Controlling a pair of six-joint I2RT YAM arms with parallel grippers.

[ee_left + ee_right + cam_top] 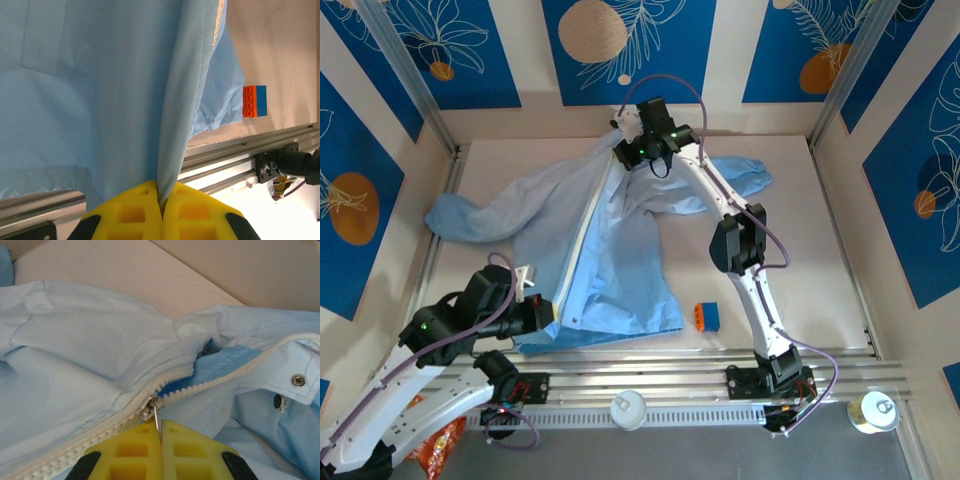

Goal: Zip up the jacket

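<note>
The light-blue jacket (620, 250) lies spread across the table, its pale zipper (582, 235) running from the near hem to the far collar. My left gripper (548, 312) is at the near hem. In the left wrist view its yellow fingers (135, 210) are shut on a taut fold of the jacket (100, 90). My right gripper (622, 150) is at the far collar end. In the right wrist view it (160, 424) is shut on the metal pull tab of the zipper slider (151, 407). The teeth are joined behind the slider and parted ahead of it.
An orange and blue block (707, 316) sits on the table right of the hem, also seen as the block (255, 101). Aluminium rails (700, 360) run along the near edge. A white round lid (628, 408) and a tin (873, 410) stand beyond them. Walls enclose the table.
</note>
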